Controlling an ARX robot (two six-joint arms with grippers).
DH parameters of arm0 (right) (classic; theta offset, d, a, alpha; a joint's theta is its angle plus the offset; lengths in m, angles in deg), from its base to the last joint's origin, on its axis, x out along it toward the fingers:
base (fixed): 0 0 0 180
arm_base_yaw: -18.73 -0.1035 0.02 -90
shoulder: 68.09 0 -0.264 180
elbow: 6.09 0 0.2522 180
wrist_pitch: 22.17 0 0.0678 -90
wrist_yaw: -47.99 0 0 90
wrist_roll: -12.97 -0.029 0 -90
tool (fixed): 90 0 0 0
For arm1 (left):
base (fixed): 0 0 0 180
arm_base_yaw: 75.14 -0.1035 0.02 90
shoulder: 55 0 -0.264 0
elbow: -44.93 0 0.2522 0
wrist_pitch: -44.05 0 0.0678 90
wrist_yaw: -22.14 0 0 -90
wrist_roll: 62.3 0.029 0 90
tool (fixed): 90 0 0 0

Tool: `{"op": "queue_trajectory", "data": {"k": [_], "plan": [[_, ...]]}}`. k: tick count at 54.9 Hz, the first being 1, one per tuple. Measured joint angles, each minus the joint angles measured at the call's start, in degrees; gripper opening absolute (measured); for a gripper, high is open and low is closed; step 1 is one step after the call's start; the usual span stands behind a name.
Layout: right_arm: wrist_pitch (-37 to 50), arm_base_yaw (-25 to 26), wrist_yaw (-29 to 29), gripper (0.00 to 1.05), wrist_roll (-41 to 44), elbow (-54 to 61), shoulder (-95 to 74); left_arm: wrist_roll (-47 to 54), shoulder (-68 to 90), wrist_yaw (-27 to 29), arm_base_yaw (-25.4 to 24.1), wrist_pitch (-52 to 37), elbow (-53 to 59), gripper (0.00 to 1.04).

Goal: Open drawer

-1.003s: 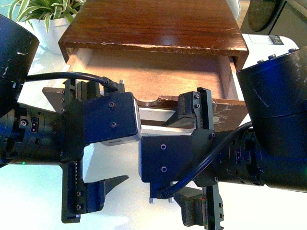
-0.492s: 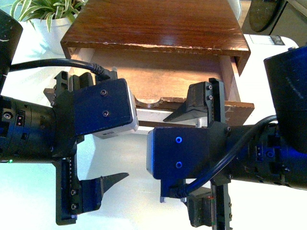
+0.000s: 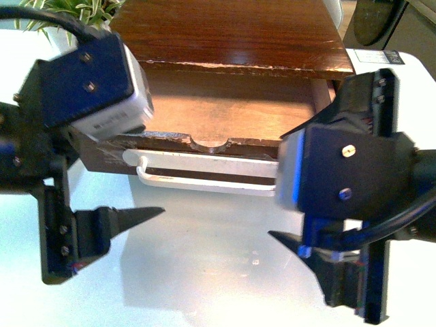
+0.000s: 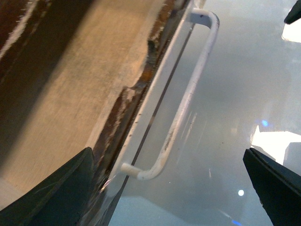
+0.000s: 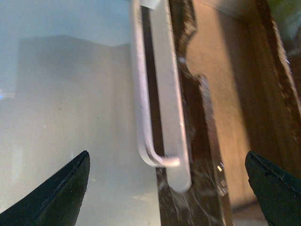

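1. The drawer (image 3: 225,112) stands well out, just ahead of both grippers, its pale inside showing.
2. The left gripper (image 4: 167,150) and the right gripper (image 5: 167,153) are spread — gripping nothing.
3. Little pulling seems left.

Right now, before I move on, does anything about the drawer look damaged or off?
Only wear: the drawer is chipped and scuffed whitish along its front's top edge, around the half-round notch. The white handle looks straight, attached at both ends. Nothing spilled.

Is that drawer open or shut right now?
Open. The drawer sticks out from under the cabinet top, its pale wooden floor exposed.
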Motion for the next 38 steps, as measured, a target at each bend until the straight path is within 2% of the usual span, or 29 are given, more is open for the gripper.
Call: {"op": "queue_trajectory", "data": {"k": [9, 18, 27, 38], "plan": [[0.15, 5.86, 0.24, 0.96, -4.17, 2.34, 6.12, -5.09, -3.76, -1.88, -5.40, 0.48, -0.50, 0.96], [1.88, 12.98, 1.05, 0.96, -14.03, 5.51, 15.15, -15.02, -8.72, -3.69, -13.53, 0.83, -1.64, 0.96], [2.93, 19.56, -3.58, 0.96, -26.84, 8.31, 25.20, -28.89, -16.83, -9.66, -24.02, 3.19, -1.77, 0.96], [-2.89, 24.33, -9.86, 0.96, -42.97, 8.85, 39.15, -45.97, -23.30, -14.38, -34.64, 0.94, -1.66, 0.96]]}}
